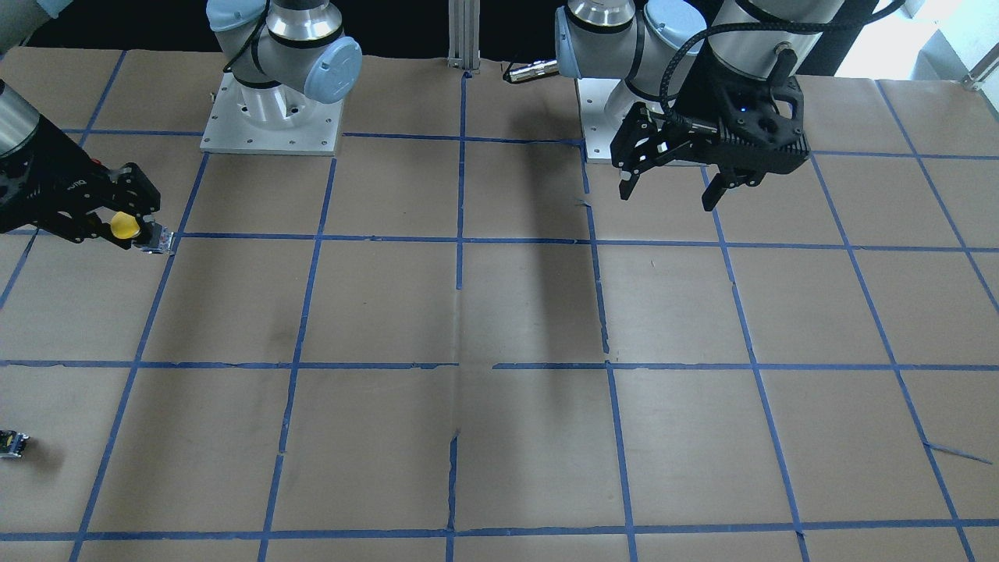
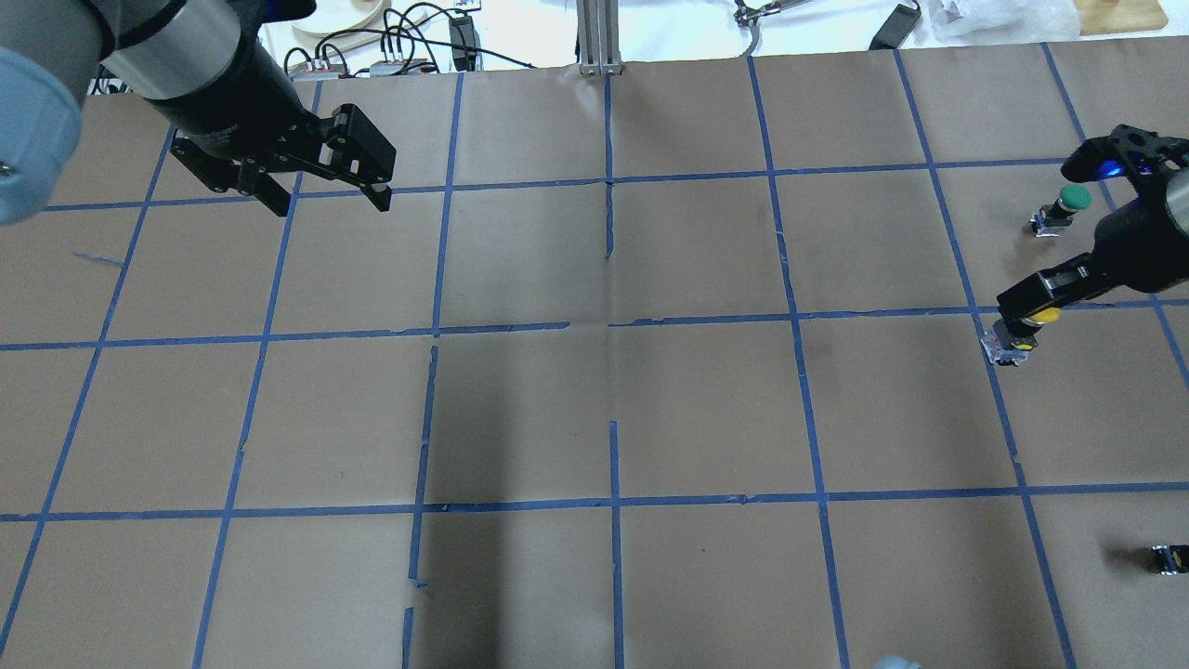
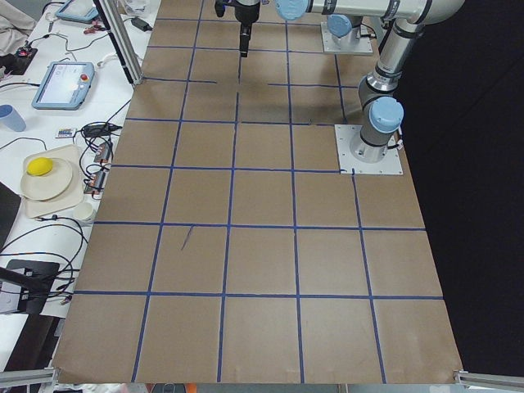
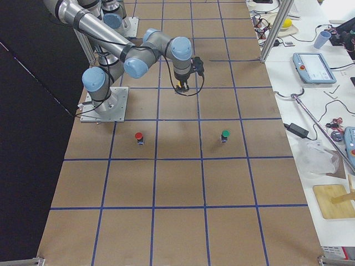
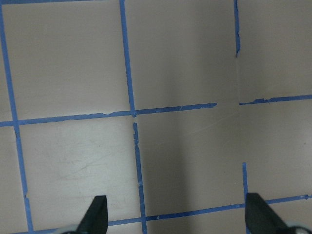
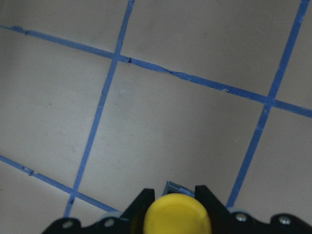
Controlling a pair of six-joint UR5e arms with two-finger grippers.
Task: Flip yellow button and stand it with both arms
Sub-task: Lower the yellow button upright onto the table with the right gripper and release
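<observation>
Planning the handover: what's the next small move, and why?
Probably carry the yellow button, clamped at its cap in the right gripper, toward the table middle: the left gripper hangs open far across, too distant to share the flip.

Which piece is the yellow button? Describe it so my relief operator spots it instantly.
In the overhead view, go to the table's right end, where the right tool is shut on the yellow button. It alone has a round yellow cap and is held; the green button beyond it and the red button stand free.
</observation>
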